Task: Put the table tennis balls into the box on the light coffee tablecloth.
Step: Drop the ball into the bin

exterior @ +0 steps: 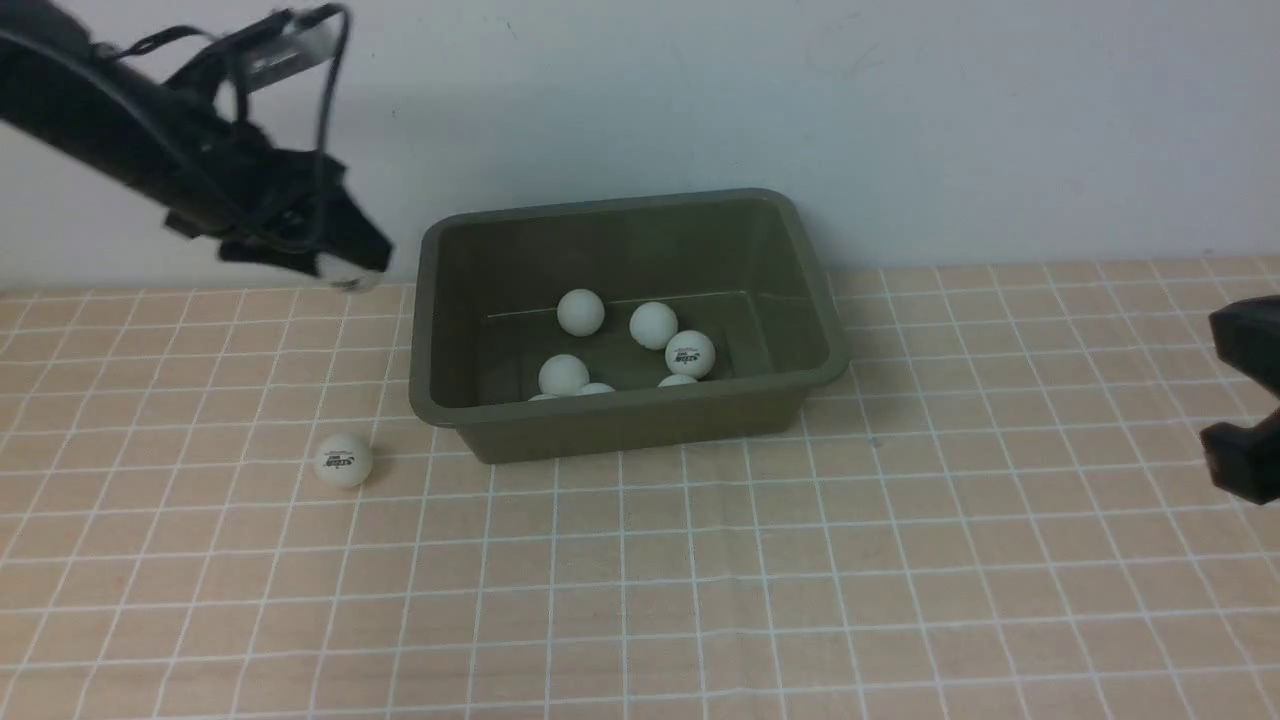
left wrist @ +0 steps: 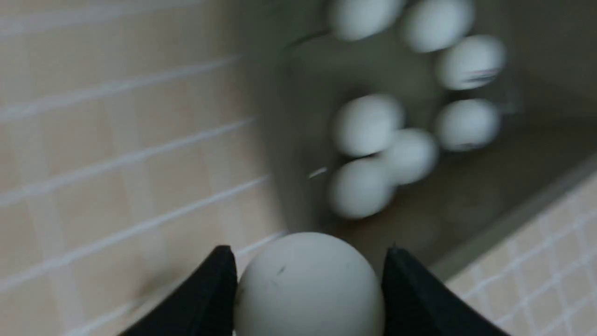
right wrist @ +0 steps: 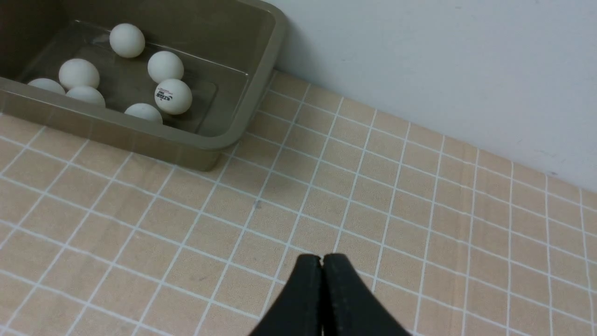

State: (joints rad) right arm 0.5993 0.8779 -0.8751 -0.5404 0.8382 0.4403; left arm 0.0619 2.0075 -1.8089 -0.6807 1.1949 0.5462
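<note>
My left gripper [left wrist: 308, 253] is shut on a white table tennis ball [left wrist: 308, 287], which fills the gap between the two black fingers. In the front view that gripper [exterior: 345, 268] hangs above the cloth, just left of the olive-green box [exterior: 640, 428] and a little above its rim. Several table tennis balls [exterior: 581, 311] lie on the box floor. One more ball [exterior: 343, 460] with a dark logo rests on the light coffee tablecloth [exterior: 700, 600] near the box's front left corner. My right gripper [right wrist: 322, 259] is shut and empty, high over the cloth well right of the box.
A white wall [exterior: 900, 120] rises directly behind the box. The right arm [exterior: 1245, 345] shows at the far right edge of the front view. Gridded cloth stretches in front of the box and to its right.
</note>
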